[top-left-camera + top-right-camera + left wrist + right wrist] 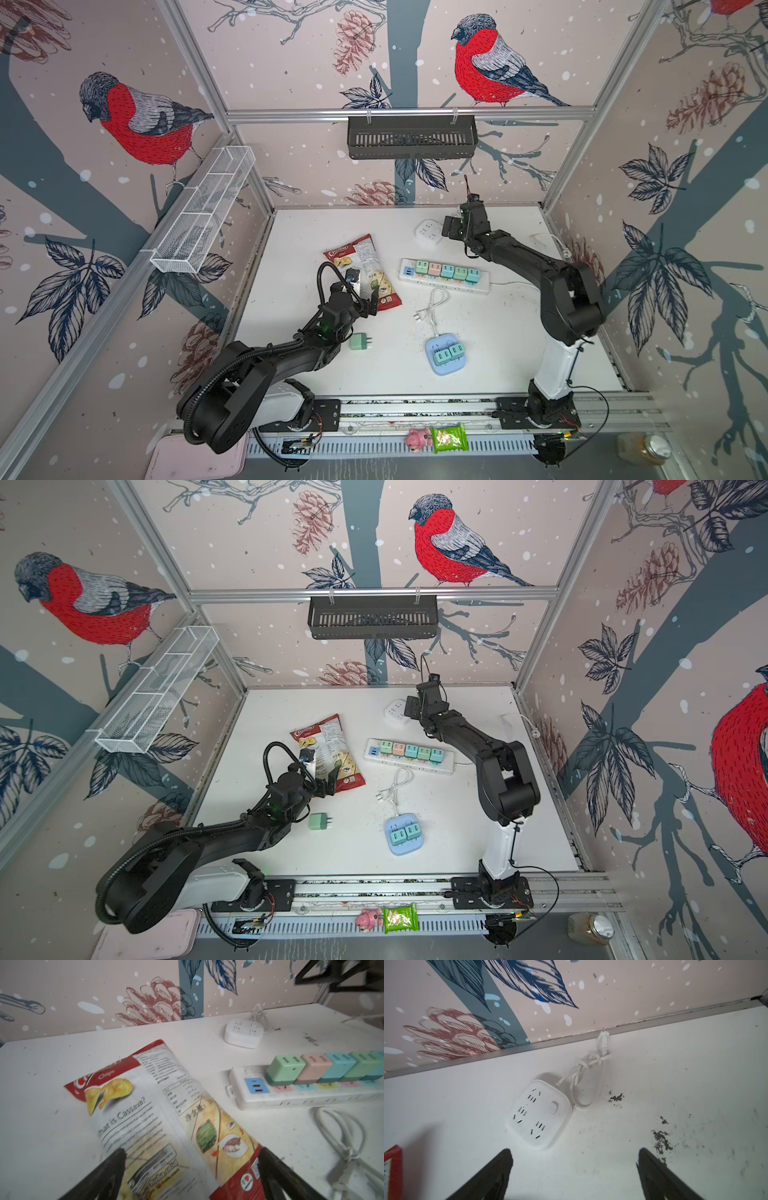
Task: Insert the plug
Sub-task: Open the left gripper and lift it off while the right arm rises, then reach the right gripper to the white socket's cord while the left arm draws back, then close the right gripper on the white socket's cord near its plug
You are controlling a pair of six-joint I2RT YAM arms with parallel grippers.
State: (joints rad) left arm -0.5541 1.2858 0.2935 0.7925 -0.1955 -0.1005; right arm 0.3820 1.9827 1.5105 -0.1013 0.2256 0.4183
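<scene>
A loose green plug lies on its side on the white table, prongs pointing right, just beside my left arm. My left gripper hangs open over a crisps bag, holding nothing. A long white power strip carries several coloured plugs. A blue square socket holds two green plugs. My right gripper is open and empty beside a white square socket with free slots.
The crisps bag lies left of the long strip. A coiled white cord runs from the blue socket. A black basket hangs on the back wall, a wire basket on the left wall. The back wall is close behind the white socket.
</scene>
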